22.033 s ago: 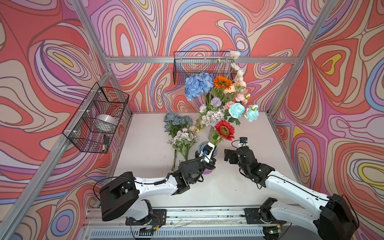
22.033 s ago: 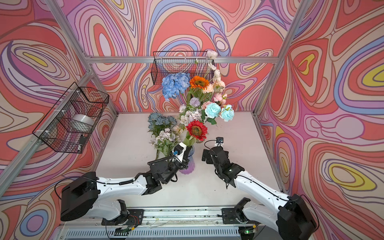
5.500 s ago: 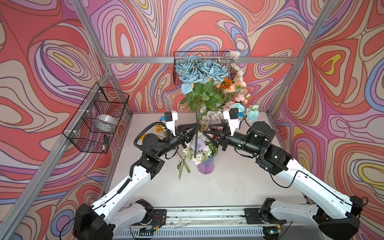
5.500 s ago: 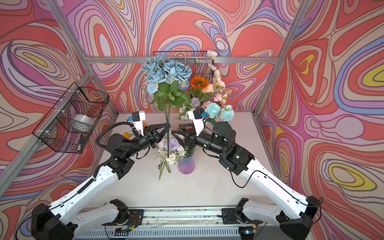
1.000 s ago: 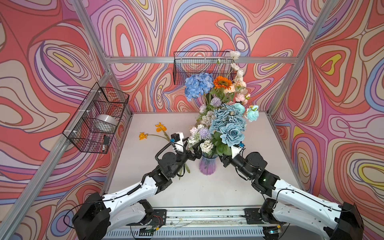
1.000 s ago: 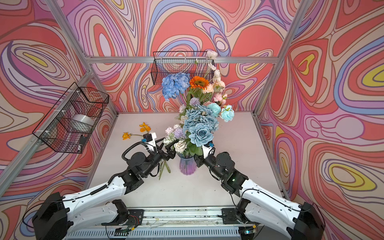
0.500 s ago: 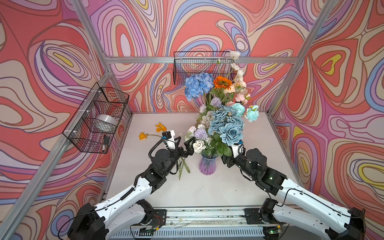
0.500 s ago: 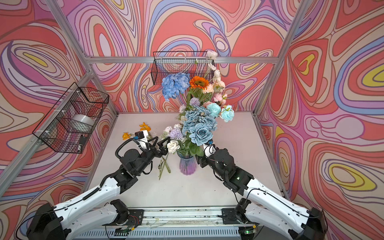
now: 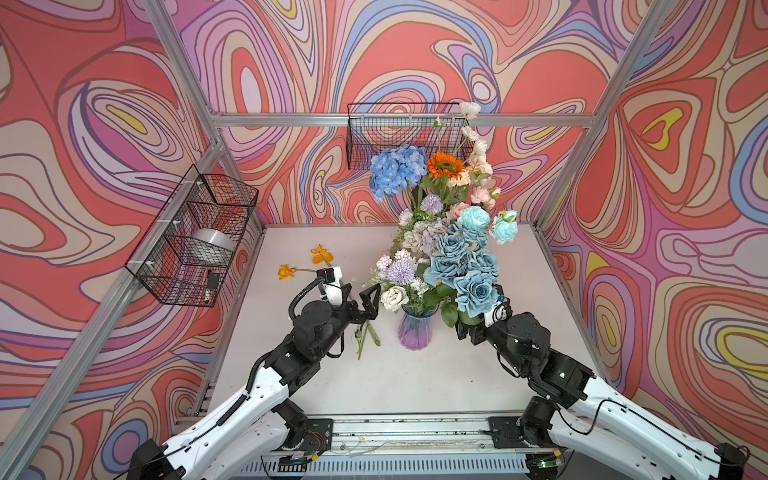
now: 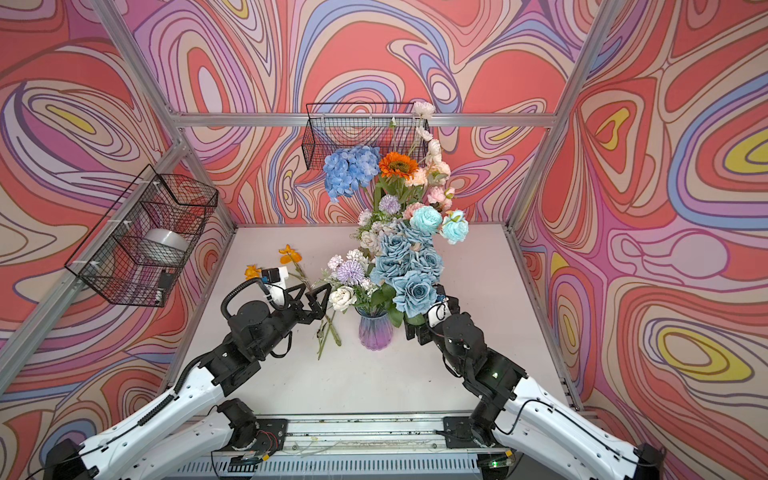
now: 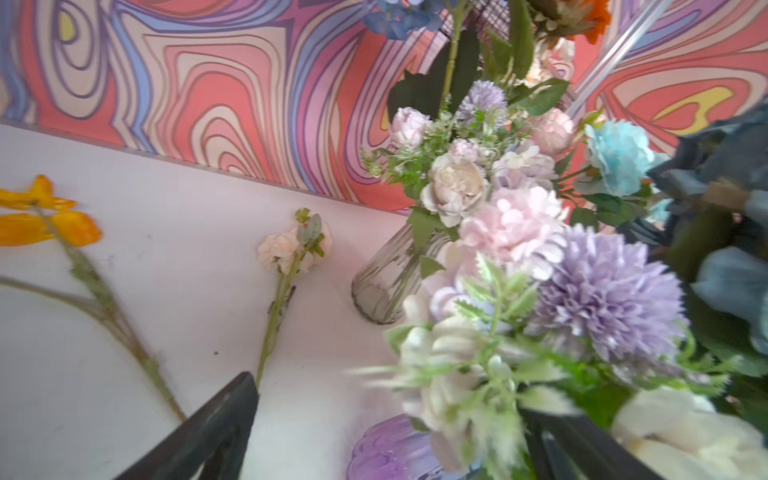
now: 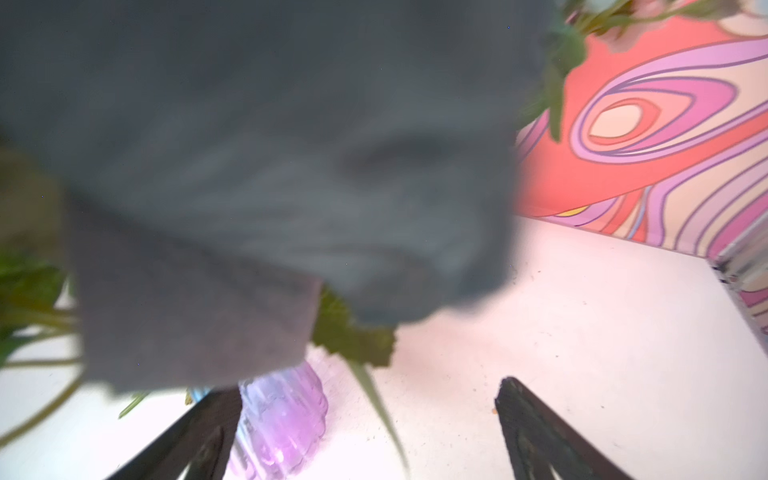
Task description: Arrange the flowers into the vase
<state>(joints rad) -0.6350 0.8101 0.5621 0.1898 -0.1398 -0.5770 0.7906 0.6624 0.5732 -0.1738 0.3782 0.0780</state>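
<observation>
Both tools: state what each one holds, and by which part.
Nothing is held. The left tool stands open beside the lilac bunch; the right tool is open too, spread wide beside the purple vase.

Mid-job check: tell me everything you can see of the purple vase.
The purple vase is ribbed, translucent and glass-like, lilac at the belly shading to blue at the flared neck. It stands upright near the middle of the white table, packed with green stems under dusty-blue roses and a lilac pompom. The right end effector sits open beside it; contact cannot be told.
</observation>
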